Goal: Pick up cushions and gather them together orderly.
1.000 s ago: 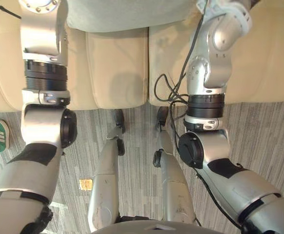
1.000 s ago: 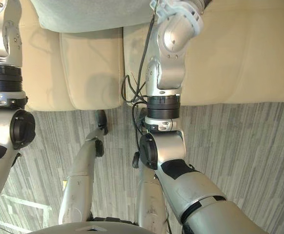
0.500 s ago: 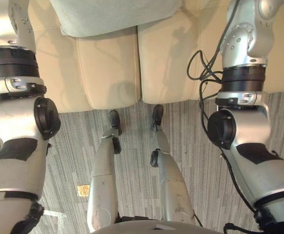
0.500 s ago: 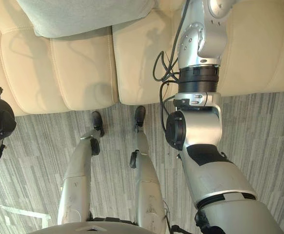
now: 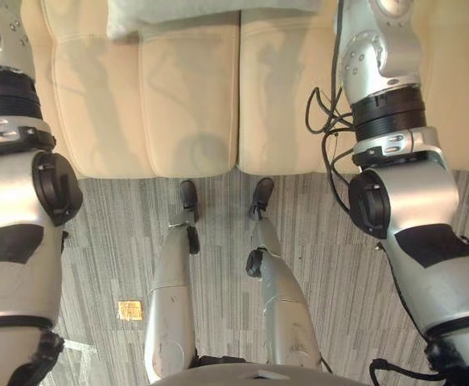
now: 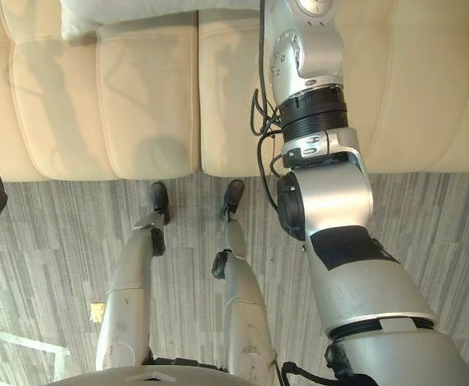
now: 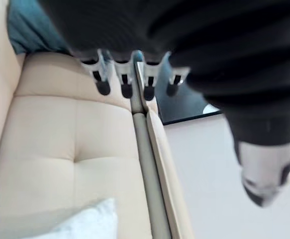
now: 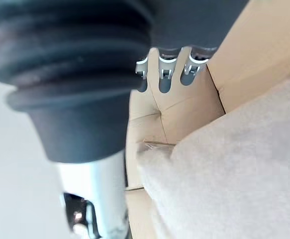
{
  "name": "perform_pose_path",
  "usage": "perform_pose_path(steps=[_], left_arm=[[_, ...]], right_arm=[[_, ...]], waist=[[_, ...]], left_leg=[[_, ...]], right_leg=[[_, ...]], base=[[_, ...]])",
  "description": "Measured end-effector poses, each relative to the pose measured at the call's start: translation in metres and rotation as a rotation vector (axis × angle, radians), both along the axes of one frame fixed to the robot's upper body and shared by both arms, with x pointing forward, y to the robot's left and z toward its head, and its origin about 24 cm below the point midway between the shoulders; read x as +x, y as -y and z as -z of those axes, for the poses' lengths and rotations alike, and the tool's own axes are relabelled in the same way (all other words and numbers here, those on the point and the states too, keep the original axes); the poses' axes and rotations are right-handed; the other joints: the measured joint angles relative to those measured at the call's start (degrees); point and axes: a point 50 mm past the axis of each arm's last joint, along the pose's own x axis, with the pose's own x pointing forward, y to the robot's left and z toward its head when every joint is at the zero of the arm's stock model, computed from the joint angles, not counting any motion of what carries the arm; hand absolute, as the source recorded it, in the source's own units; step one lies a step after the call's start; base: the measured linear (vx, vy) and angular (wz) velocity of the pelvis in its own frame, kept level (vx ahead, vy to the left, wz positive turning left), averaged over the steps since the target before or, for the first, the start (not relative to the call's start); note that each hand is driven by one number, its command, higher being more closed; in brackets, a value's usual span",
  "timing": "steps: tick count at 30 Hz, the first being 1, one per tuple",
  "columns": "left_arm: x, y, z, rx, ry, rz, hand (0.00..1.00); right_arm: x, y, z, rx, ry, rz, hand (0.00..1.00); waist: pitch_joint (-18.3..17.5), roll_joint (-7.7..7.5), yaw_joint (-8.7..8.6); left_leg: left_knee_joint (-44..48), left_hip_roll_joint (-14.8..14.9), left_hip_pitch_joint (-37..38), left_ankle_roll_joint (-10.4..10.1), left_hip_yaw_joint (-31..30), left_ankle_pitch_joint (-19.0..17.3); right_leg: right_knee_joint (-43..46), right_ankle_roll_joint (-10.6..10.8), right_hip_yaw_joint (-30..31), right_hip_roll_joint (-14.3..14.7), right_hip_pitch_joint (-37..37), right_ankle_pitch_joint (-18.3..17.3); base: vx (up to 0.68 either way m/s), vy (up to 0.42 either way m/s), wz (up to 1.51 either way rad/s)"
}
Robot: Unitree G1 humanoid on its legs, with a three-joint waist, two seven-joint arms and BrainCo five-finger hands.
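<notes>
Arms flank the pale grey fabric cushion (image 5: 178,12) lying on the cream leather sofa (image 5: 186,96) (probably having just let go of it), left hand (image 7: 125,82) and right hand (image 8: 164,74) straight-fingered, holding nothing.

It looked like a living room or lounge. A wide cream sofa (image 5: 187,104) with stitched, padded seat sections stood on grey striped carpet (image 5: 113,241) that ran right up to its front edge. A pale cushion (image 5: 170,14) lay on the sofa, and a teal cushion (image 7: 28,30) lay on it too.
</notes>
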Motion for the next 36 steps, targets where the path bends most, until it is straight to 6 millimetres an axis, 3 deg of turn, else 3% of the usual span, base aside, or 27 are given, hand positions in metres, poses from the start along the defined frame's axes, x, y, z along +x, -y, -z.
perform_pose_path(steps=[5, 10, 11, 13, 14, 16, 18, 20, 22, 25, 31, 36], left_arm=[[-0.004, -0.003, 0.012, 0.028, 0.019, -0.018, 0.0], [-0.013, -0.002, 0.087, 0.047, 0.026, -0.032, 0.0], [-0.016, -0.004, 0.117, 0.021, -0.008, -0.027, 0.0], [-0.021, -0.007, 0.158, -0.002, -0.073, -0.033, 0.0], [-0.028, -0.008, 0.19, -0.007, -0.141, -0.033, 0.0], [-0.037, -0.009, 0.224, -0.024, -0.223, -0.036, 0.0], [-0.052, -0.01, 0.272, -0.047, -0.356, -0.017, 0.0], [-0.061, -0.01, 0.302, -0.063, -0.456, 0.002, 0.0], [-0.08, -0.015, 0.347, -0.066, -0.628, 0.008, 0.0], [-0.103, -0.016, 0.399, -0.107, -0.834, 0.026, 0.0], [-0.162, 0.0, 0.492, -0.27, -1.216, 0.066, 0.0], [-0.198, 0.013, 0.541, -0.345, -1.484, 0.078, 0.0]], right_arm=[[-0.004, 0.003, 0.005, 0.022, 0.024, -0.023, 0.0], [-0.036, 0.026, 0.047, -0.007, 0.137, 0.064, 0.0], [-0.043, 0.036, 0.067, -0.029, 0.126, 0.13, 0.0], [-0.047, 0.049, 0.097, -0.069, 0.073, 0.213, 0.0], [-0.051, 0.061, 0.126, -0.119, 0.005, 0.283, 0.0], [-0.053, 0.071, 0.162, -0.175, -0.102, 0.332, 0.0], [-0.06, 0.08, 0.215, -0.284, -0.274, 0.354, 0.0], [-0.066, 0.082, 0.247, -0.323, -0.381, 0.345, 0.0], [-0.075, 0.08, 0.301, -0.335, -0.576, 0.3, 0.0], [-0.1, 0.079, 0.361, -0.328, -0.799, 0.254, 0.0], [-0.154, 0.077, 0.447, -0.319, -1.161, 0.182, 0.0], [-0.183, 0.076, 0.491, -0.337, -1.385, 0.13, 0.0]], waist=[[0.0, -0.18, 0.45], [0.1, -0.22, 0.01], [0.0, -0.26, -0.26], [0.0, -0.37, -0.74], [-0.1, -0.43, -1.27], [-0.1, -0.46, -1.41], [-0.1, -0.49, -1.46], [-0.2, -0.73, -1.78], [-2.0, -2.54, -2.22], [-5.9, -4.31, -3.05], [-11.8, -4.49, -5.32], [-14.2, -4.33, -6.31]], left_leg=[[-2.7, -0.2, 1.2, -0.7, -0.5, 1.6], [-6.9, -1.1, 5.3, -1.0, 0.6, 3.0], [-8.4, -1.5, 6.9, -1.2, 0.7, 3.6], [-10.1, -1.9, 8.9, -1.3, 0.9, 4.1], [-10.7, -2.6, 10.2, -1.3, 1.0, 4.2], [-11.0, -3.2, 11.6, -1.3, 0.7, 4.3], [-11.6, -3.5, 14.1, -1.4, 0.7, 4.3], [-12.3, -3.7, 16.2, -1.5, 0.4, 4.1], [-13.6, -4.0, 19.8, -1.7, 0.4, 4.0], [-16.6, -4.8, 24.7, -1.8, 0.2, 4.1], [-20.1, -6.4, 35.2, -2.1, 0.5, 3.9], [-22.7, -7.0, 42.0, -2.2, 1.1, 3.6]], right_leg=[[0.0, 0.0, 0.0, 0.1, 0.1, 0.0], [0.0, 0.0, 0.6, -0.3, 1.8, 0.0], [0.0, 0.0, 1.4, -0.5, 2.6, -0.1], [0.0, -0.1, 2.0, -0.7, 3.6, -0.3], [0.0, -0.1, 2.8, -1.1, 5.1, -2.3], [0.0, -0.1, 3.2, -1.5, 6.5, -3.8], [0.0, 0.4, 3.4, -1.5, 8.7, -5.3], [0.0, 0.2, 3.4, -1.5, 10.6, -5.9], [0.0, -0.2, 4.2, -1.5, 13.3, -6.6], [-0.1, -0.4, 4.5, -2.0, 16.7, -8.1], [0.0, 0.4, 4.6, -3.1, 25.5, -9.8], [-0.4, 0.5, 4.7, -3.6, 30.9, -11.2]], base=[[-0.01, -0.033, 0.1], [-0.01, -0.028, 0.01], [0.0, -0.018, 0.05], [0.0, -0.017, 0.1], [0.0, -0.016, 0.21], [-0.01, -0.026, 0.14], [-0.02, -0.03, 0.02], [-0.01, -0.016, 0.03], [0.02, -0.026, -0.03], [0.06, -0.01, 0.01], [0.1, 0.019, 0.01], [0.05, 0.019, -0.02]])
